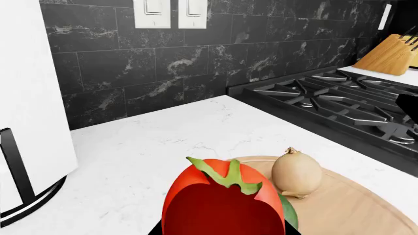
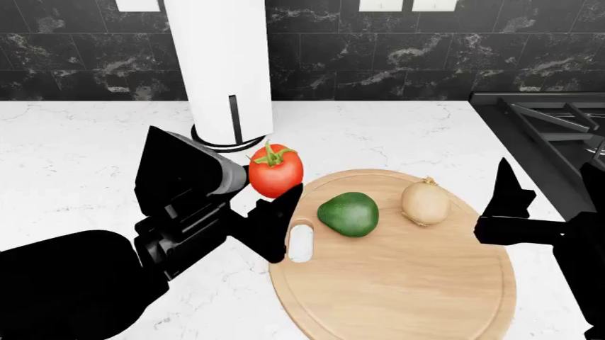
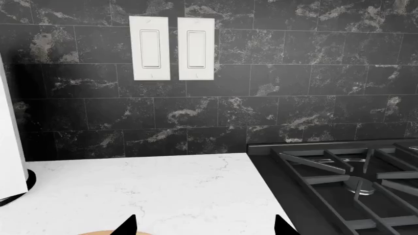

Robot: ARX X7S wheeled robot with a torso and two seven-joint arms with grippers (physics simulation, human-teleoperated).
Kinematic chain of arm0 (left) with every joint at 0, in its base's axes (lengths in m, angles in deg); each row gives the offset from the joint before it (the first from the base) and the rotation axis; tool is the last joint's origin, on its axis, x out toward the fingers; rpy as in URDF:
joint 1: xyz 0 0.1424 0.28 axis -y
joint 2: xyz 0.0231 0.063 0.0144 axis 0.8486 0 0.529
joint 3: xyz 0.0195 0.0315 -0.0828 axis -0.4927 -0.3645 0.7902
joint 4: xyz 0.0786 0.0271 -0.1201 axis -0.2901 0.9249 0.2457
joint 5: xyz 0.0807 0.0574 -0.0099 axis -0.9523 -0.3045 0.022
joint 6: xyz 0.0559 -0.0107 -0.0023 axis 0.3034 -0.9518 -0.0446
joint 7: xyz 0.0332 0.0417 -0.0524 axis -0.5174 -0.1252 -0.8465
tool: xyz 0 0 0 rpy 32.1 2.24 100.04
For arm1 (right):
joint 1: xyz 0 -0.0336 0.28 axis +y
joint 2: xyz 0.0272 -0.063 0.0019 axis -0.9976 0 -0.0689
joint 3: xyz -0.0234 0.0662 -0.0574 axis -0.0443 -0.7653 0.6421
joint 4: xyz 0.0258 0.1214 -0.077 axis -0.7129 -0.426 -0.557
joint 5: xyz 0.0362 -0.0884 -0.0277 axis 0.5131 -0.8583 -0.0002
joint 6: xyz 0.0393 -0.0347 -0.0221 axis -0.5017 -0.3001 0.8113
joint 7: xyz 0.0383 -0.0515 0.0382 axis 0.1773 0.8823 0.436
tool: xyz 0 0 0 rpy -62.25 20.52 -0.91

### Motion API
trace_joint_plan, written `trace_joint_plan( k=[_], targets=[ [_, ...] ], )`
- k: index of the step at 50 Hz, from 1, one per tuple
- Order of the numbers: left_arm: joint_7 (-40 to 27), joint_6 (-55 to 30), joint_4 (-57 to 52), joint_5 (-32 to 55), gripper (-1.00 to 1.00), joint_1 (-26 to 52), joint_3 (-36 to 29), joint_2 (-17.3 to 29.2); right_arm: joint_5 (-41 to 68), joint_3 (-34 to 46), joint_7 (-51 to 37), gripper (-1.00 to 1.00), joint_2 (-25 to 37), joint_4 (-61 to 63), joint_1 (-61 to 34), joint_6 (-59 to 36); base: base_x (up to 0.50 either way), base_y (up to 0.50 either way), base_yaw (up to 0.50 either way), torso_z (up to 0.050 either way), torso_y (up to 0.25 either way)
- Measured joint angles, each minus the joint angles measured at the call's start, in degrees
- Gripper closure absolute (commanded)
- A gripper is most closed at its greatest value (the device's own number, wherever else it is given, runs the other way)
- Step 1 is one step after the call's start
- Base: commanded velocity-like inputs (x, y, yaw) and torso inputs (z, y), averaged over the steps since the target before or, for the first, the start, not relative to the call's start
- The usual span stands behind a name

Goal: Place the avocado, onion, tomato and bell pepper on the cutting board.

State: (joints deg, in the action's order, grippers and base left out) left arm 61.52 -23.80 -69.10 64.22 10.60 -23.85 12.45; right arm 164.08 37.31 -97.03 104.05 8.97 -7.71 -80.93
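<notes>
Left gripper [image 2: 269, 195] has its jaws clamped on the tomato [image 2: 275, 171], carried in the air just off the handle side of the cutting board [image 2: 416, 283], not yet over the wood. Avocado [image 2: 348, 214] and onion [image 2: 426, 202] already sit on the board, side by side, apart from each other, avocado nearer the handle hole. Bell pepper isn't visible in any view. Right gripper [image 2: 501, 212] hangs at the board's stove-side edge with nothing in it; right wrist view shows two fingertips [image 3: 127, 226] well apart, so jaws wide. Handling call: tomato looks glossy, so likely slick, and soft-skinned, so moderate squeeze across the widest part of the body, not the leafy stem. It's round and will roll, so release low on bare wood clear of the avocado. Left wrist view confirms tomato sits deep between the fingers, with the onion just beyond it on the board. Paper towel roll [image 2: 222, 71] stands behind the tomato, clear of the path.
</notes>
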Motion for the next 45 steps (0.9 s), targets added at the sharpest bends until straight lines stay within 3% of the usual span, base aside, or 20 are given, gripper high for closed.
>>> trace_joint_plan(
  k=[25,45],
  targets=[
    [11.53,0.11,-8.26,0.25,1.00,-1.91,-2.64,4.17,0.56,1.44,-0.48,-1.00,-0.03,-0.89,-2.02,-0.39,0.00,0.00,0.00,0.000,0.000],
    [13.48,-0.89,-9.32,1.73,1.00,-3.28,-6.04,3.30,0.12,1.24,0.01,-1.00,-0.35,-0.91,-1.27,0.11,0.00,0.00,0.00,0.000,0.000]
  ],
)
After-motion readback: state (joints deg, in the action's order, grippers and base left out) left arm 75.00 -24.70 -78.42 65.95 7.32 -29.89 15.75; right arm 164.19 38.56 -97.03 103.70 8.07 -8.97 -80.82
